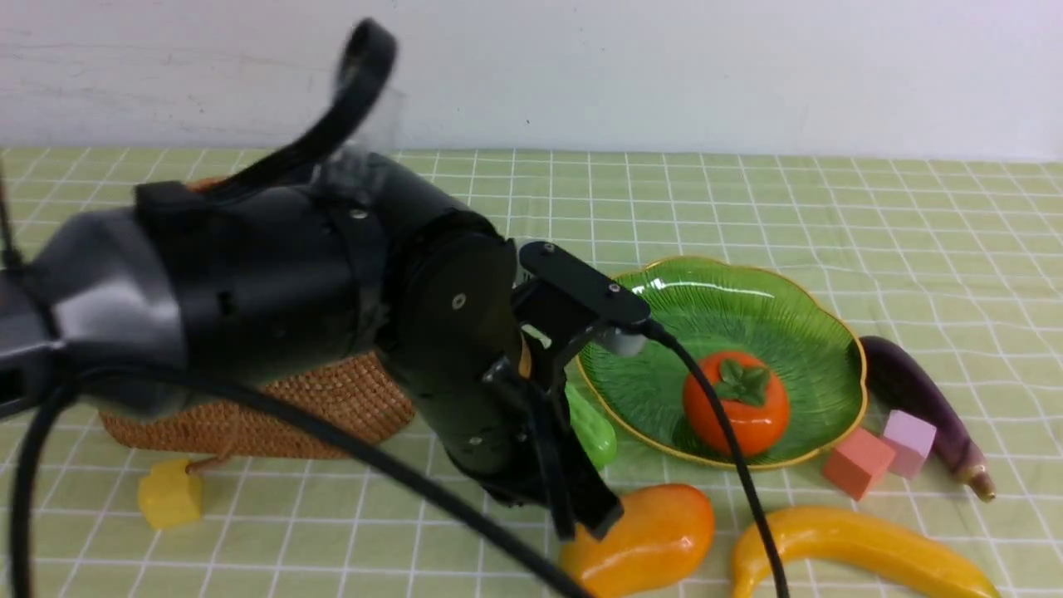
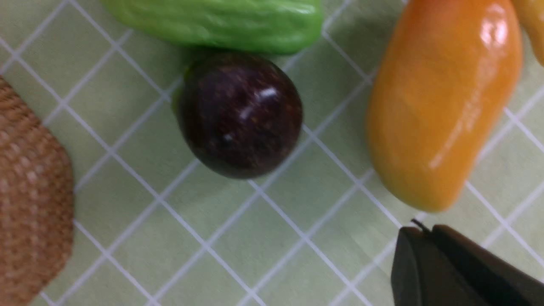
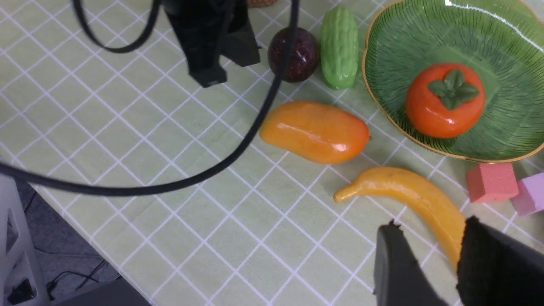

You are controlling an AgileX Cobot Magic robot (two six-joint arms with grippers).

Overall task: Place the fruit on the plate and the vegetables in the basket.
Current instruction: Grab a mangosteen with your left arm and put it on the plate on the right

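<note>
My left gripper (image 2: 418,231) is shut and empty. It hangs low over the cloth beside the orange-yellow mango (image 2: 442,102), a little apart from the dark purple ball (image 2: 240,114), which touches the bumpy green cucumber (image 2: 221,21). In the front view this gripper (image 1: 594,523) stands just left of the mango (image 1: 648,540). My right gripper (image 3: 429,225) is open above the yellow banana (image 3: 408,191), whose thick end runs between the fingers. The orange fruit with a green cap (image 1: 735,403) sits on the green plate (image 1: 731,299). The eggplant (image 1: 913,399) lies right of the plate. The radish and pepper are out of view.
The wicker basket (image 1: 249,415) stands at the left, mostly hidden by my left arm. A yellow cube (image 1: 170,494) lies in front of it. A red-pink cube (image 1: 859,461) and a lilac cube (image 1: 909,440) sit between plate and eggplant. The table edge (image 3: 63,204) shows in the right wrist view.
</note>
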